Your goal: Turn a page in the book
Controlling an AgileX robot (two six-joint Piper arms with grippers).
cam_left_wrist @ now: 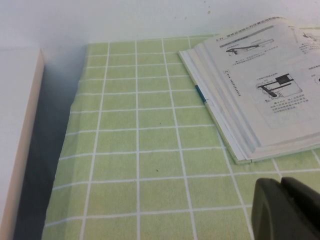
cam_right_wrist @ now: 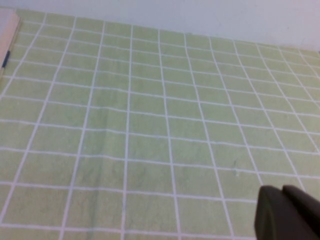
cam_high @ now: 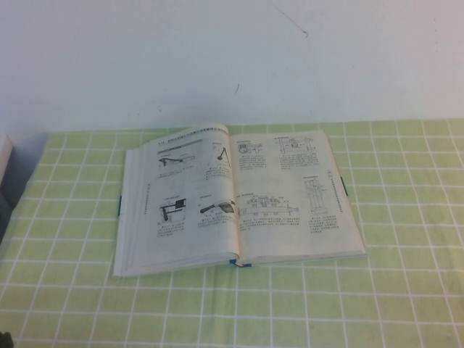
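Note:
The book (cam_high: 239, 196) lies open and flat on the green checked cloth, with its spine toward me and thin dark blue cover edges. Its left-hand leaf, the page (cam_high: 190, 190), shows a bold black heading and a grey bar at the top and curves up near the spine. The right-hand leaf shows small diagrams. Only the tip of my left gripper shows in the high view. In the left wrist view my left gripper (cam_left_wrist: 282, 182) is shut and empty above the cloth, near the book's (cam_left_wrist: 260, 85) left corner. In the right wrist view my right gripper (cam_right_wrist: 282, 190) is shut and empty over bare cloth, with the book's edge (cam_right_wrist: 7, 30) far off.
The green cloth with a white grid (cam_high: 348, 304) covers the table. A white box (cam_left_wrist: 17, 130) stands at the table's left edge and also shows in the high view (cam_high: 3, 163). A white wall (cam_high: 232, 58) rises behind.

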